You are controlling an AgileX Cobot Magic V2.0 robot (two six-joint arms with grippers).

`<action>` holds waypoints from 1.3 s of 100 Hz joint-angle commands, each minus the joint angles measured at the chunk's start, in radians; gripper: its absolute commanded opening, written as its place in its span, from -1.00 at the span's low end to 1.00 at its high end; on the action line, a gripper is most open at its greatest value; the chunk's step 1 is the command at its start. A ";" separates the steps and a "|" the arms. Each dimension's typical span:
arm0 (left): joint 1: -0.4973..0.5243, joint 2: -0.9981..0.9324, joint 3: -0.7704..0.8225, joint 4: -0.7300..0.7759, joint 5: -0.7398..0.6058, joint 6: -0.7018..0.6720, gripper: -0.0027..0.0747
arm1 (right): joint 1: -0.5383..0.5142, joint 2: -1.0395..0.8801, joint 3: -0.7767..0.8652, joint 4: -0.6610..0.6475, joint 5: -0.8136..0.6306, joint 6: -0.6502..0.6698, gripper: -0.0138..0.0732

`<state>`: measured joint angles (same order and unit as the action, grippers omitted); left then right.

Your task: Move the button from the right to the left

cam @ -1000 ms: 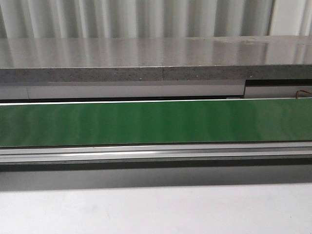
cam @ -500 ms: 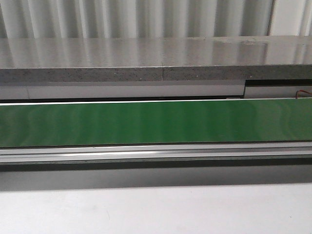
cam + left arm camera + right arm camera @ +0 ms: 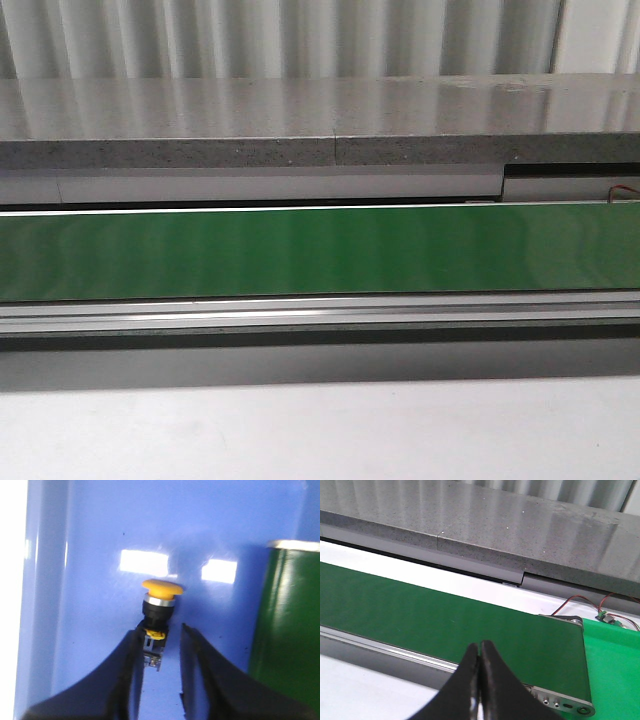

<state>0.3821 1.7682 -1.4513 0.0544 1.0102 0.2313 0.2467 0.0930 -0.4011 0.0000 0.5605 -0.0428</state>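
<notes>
The button (image 3: 159,600) shows in the left wrist view, with its yellow mushroom head, black collar and clear contact block with a yellow tab. It rests on a blue tray surface (image 3: 90,580). My left gripper (image 3: 161,629) is partly open above the contact block. Neither finger (image 3: 131,652) is against the block. My right gripper (image 3: 480,646) is shut and empty, over the near rail of the green conveyor belt (image 3: 420,615). The front view shows neither the button nor a gripper.
The green belt (image 3: 320,250) runs across the front view, with a metal rail (image 3: 320,315) before it and a grey stone ledge (image 3: 320,120) behind. The belt's end (image 3: 290,630) borders the blue tray. A green mat (image 3: 615,660) and red-black wires (image 3: 585,600) lie past the belt's right end.
</notes>
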 commanded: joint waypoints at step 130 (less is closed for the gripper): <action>-0.391 -0.954 0.618 -0.206 -0.358 0.013 -0.98 | -0.001 0.012 -0.023 -0.010 -0.079 -0.007 -0.83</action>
<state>-0.0009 0.8987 -0.8736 -0.1343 0.7593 0.2407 0.2467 0.0930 -0.4011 0.0000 0.5605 -0.0470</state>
